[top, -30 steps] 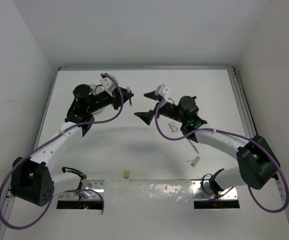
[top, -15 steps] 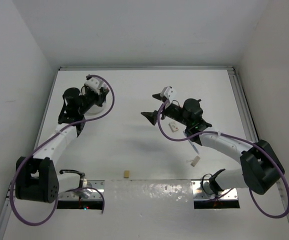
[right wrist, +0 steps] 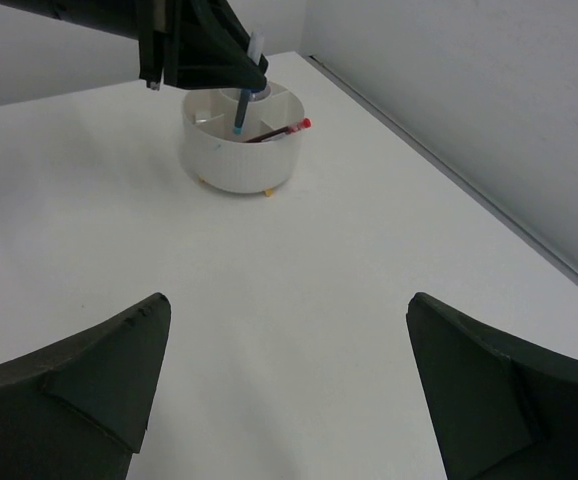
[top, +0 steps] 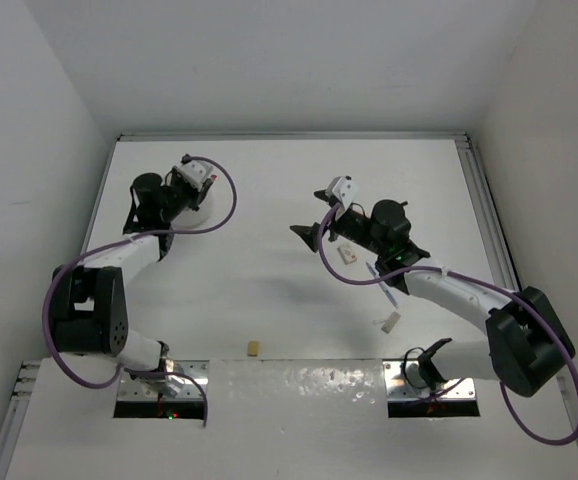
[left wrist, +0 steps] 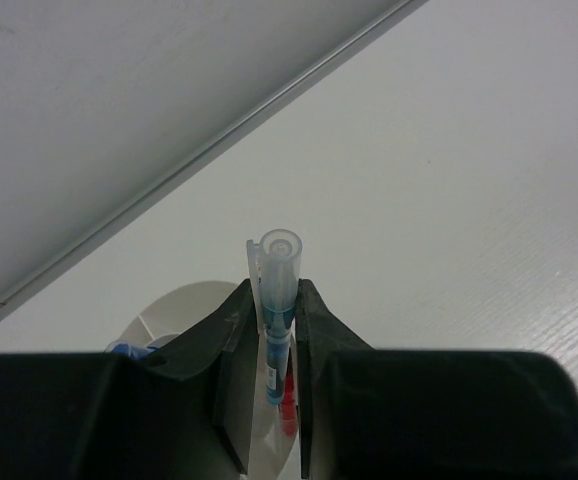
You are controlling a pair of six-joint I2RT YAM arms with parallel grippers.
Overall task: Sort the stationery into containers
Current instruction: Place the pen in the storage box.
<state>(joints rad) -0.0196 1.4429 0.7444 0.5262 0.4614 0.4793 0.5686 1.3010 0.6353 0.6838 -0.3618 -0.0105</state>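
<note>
One blue pen (left wrist: 279, 262), light, stiff, prob. slick plastic; left pincer (left wrist: 274, 298) nips it near the cap, tip-down over the bowl (right wrist: 231, 170). Right pincer (right wrist: 286, 330) gapes wide, nothing in it.

bowl (left wrist: 182, 302): my left gripper (left wrist: 276, 292) covered most of it.
red-and-blue pen (left wrist: 287, 410): inside the bowl, only a sliver showed.

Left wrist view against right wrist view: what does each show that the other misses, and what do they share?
Only the left wrist: the blue pen seen cap-first, pinched in the left claw. Only the right wrist: the whole outer wall of the white bowl and the open right claw. Both: that pen held over the bowl, a red-tipped pen lying inside.
</note>
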